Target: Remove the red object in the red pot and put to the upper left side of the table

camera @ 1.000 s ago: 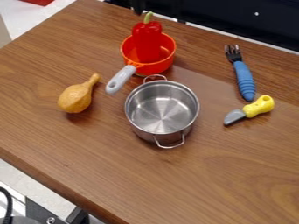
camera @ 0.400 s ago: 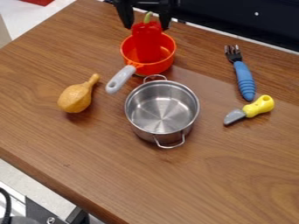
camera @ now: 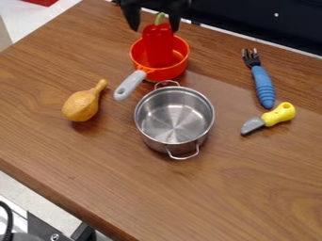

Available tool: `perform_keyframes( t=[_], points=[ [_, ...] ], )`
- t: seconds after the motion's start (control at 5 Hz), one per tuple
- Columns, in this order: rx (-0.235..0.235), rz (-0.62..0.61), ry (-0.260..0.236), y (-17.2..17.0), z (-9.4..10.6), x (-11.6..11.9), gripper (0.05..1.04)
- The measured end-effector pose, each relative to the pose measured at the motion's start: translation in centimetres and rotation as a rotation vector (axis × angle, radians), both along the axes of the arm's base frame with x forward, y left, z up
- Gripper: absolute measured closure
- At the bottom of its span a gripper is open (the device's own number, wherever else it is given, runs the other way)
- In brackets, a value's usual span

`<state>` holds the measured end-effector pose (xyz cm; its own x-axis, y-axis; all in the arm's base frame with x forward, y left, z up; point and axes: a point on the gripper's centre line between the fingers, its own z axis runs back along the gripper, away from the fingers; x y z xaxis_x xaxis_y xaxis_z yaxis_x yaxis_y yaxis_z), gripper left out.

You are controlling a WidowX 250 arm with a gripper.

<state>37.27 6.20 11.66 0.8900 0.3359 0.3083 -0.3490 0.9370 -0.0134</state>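
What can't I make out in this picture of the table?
All in the camera view:
- The bottom of the red pepper: hidden by the near wall of the red pot.
- The arm above the gripper: cut off by the top edge.
- What the red thing at upper left is: cut off by the top edge.
- Where the black cable leads: cut off by the left edge.
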Motion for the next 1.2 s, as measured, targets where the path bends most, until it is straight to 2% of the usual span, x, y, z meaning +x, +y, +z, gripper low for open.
perform_keyframes(
  t=[0.2,1.0,1.2],
  points=[
    [0.038,0.009,-0.006,-0.2,-0.3,0.1,0.087],
    [0.075,0.028,0.005,0.0,-1.9,0.3,0.087],
    [0.085,0.028,-0.002,0.0,-2.0,0.5,0.133]
  ],
)
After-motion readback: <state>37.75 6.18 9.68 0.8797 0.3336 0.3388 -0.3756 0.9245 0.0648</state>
